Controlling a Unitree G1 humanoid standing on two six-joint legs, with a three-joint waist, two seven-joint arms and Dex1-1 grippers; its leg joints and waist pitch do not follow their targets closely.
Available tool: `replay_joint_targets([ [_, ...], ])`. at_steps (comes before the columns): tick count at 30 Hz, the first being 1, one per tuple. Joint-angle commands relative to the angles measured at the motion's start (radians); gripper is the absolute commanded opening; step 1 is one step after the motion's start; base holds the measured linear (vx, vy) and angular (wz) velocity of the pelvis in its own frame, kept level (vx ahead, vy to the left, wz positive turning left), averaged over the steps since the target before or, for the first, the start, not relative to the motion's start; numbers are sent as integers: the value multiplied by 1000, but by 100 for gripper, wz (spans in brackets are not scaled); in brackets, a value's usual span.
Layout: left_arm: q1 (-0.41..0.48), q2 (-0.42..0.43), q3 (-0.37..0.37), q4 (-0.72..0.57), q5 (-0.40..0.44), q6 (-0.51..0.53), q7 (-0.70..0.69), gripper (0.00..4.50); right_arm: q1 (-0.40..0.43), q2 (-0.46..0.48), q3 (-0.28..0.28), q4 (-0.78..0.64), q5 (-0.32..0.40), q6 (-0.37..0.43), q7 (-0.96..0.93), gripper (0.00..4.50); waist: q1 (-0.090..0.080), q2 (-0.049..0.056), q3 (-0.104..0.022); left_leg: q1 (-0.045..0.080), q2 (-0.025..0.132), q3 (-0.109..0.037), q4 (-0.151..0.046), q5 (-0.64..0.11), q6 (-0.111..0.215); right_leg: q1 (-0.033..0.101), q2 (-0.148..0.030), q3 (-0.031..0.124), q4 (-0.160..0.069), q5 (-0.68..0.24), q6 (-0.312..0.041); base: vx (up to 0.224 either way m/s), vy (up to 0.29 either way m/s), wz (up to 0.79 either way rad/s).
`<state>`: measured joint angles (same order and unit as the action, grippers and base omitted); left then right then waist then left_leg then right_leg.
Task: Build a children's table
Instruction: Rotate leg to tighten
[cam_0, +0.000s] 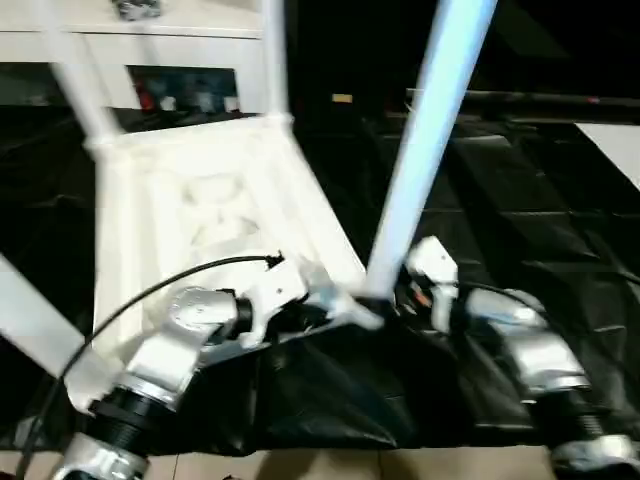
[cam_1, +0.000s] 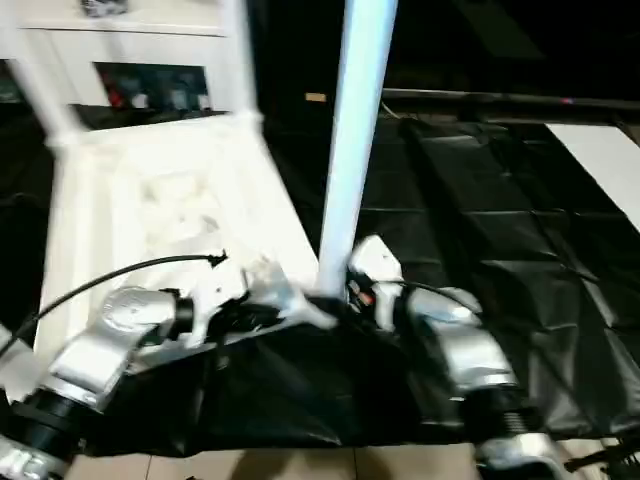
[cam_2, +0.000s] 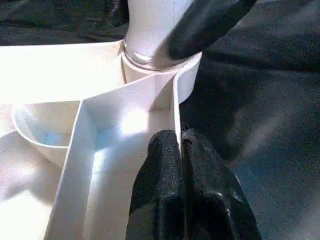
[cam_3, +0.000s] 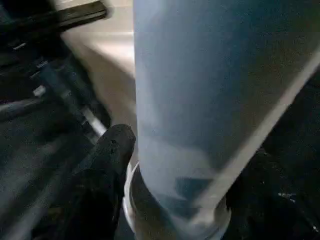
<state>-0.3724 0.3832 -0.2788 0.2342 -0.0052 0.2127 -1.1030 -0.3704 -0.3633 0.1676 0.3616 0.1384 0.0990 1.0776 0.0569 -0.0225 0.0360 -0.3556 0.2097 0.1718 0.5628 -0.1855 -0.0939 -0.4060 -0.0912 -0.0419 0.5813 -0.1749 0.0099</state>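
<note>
The children's table (cam_0: 200, 200) lies upside down on black sheeting. Left pincer (cam_2: 180, 150) pinches its rim wall beside the near corner socket; right pincer (cam_3: 165, 165) straddles the leg (cam_0: 420, 150) there, grip uncertain. Light, stiff, slick plastic (grasp low).

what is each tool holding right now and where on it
The left tool is shut on a thin rib wall of the upturned table top, beside the corner socket. The right tool grips the leg at its base, just above that socket.
</note>
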Motion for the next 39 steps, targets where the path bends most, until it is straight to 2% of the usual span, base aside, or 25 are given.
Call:
replay_joint_targets([
  [1,-45,12,-16,46,7,-33,-37,0,12,-16,50,-47,35,19,104,283,-3,-1,-50,7,14,13,-58,-207,81,48,-26,26,-49,-129,-249,0,0,0],
  [2,-55,17,-16,66,6,-45,-46,0,11,-24,56,-52,39,23,122,283,2,0,-51,12,13,14,-57,-223,75,45,-26,27,-51,-153,-244,0,0,0],
  [6,-90,33,-21,138,8,-81,-70,0,7,-38,80,-56,33,23,155,283,5,-2,-49,9,12,14,-58,-240,56,44,-28,29,-54,-197,-229,0,0,0],
  [7,-95,33,-21,149,7,-86,-75,0,6,-38,82,-57,34,28,160,257,4,-2,-49,6,12,12,-59,-245,46,45,-29,29,-53,-216,-219,0,0,0],
  [10,-101,32,-21,161,3,-93,-81,0,5,-38,84,-59,34,33,167,246,6,-3,-50,6,13,10,-59,-251,38,45,-32,29,-54,-243,-207,0,0,0],
  [14,-112,27,-25,186,-1,-115,-91,0,9,-41,92,-64,33,34,172,202,6,-3,-52,4,13,10,-57,-229,40,46,-30,28,-50,-216,-210,0,0,0],
  [22,-97,26,-19,165,-22,-101,-93,0,29,-34,98,-82,37,44,161,196,7,0,-54,2,13,10,-56,-215,44,49,-29,27,-45,-176,-226,0,0,0],
  [25,-81,7,2,134,-26,-57,-31,0,39,4,81,-75,27,60,72,196,4,-1,-52,0,13,10,-57,-210,43,51,-29,27,-43,-165,-231,0,0,0],
  [26,-79,4,3,131,-26,-52,-26,0,39,10,79,-71,23,59,57,196,4,-1,-51,1,12,9,-58,-224,39,49,-29,26,-48,-194,-225,0,0,0],
  [27,-68,-13,10,109,-28,-19,8,0,36,45,68,-44,-4,56,-35,195,3,-1,-51,3,13,10,-59,-231,34,48,-30,27,-48,-208,-221,0,0,0],
  [28,-45,-46,13,65,-28,32,63,0,26,110,48,13,-48,64,-193,195,-1,-1,-45,2,12,10,-61,-259,20,44,-30,28,-53,-257,-210,0,0,0],
  [29,-45,-46,13,65,-28,32,63,0,26,110,48,13,-48,64,-193,195,-12,-2,-40,-8,8,3,-69,-288,-3,47,-30,21,-59,-359,-175,0,0,0],
  [30,-36,-59,13,47,-27,52,83,0,22,134,42,34,-65,67,-252,195,-13,-1,-43,-4,7,0,-70,-304,-11,49,-33,19,-64,-410,-154,0,0,0],
  [31,-17,-95,3,10,-11,91,144,0,5,203,21,90,-84,70,-381,195,-24,-3,-43,-6,8,-3,-70,-317,-20,46,-34,21,-66,-444,-132,0,0,0],
  [32,-17,-95,3,10,-11,91,144,0,5,203,21,90,-84,70,-381,195,-34,-1,-40,-9,7,-6,-73,-336,-27,43,-34,19,-72,-476,-120,0,0,0],
  [33,-15,-102,2,6,-8,98,156,0,1,215,16,100,-84,72,-402,195,-36,0,-41,-6,5,-8,-71,-351,-27,41,-33,17,-75,-499,-112,0,0,0],
  [34,-7,-137,-2,-14,6,129,209,0,-21,274,-7,148,-86,80,-501,195,-48,-8,-42,-4,5,-8,-70,-368,-21,34,-32,19,-78,-510,-108,0,0,0],
  [36,-6,-181,-7,-31,23,159,268,0,-53,334,-22,199,-93,68,-600,195,-53,-5,-40,0,4,-9,-68,-383,-20,28,-31,18,-83,-533,-106,0,0,0],
  [37,-6,-204,-12,-43,29,177,297,0,-71,364,-25,224,-105,61,-643,195,-56,-10,-40,1,3,-9,-67,-394,-17,27,-30,16,-87,-551,-99,0,0,0],
  [38,-9,-231,-22,-52,30,185,315,0,-93,389,-13,249,-132,48,-685,195,-58,-7,-39,2,2,-9,-66,-402,-17,22,-31,16,-88,-562,-95,0,0,0],
  [39,-9,-237,-25,-54,30,187,319,0,-98,393,-9,254,-139,44,-694,195,-60,-11,-39,2,2,-10,-66,-408,-15,22,-30,14,-91,-568,-90,0,0,0],
])
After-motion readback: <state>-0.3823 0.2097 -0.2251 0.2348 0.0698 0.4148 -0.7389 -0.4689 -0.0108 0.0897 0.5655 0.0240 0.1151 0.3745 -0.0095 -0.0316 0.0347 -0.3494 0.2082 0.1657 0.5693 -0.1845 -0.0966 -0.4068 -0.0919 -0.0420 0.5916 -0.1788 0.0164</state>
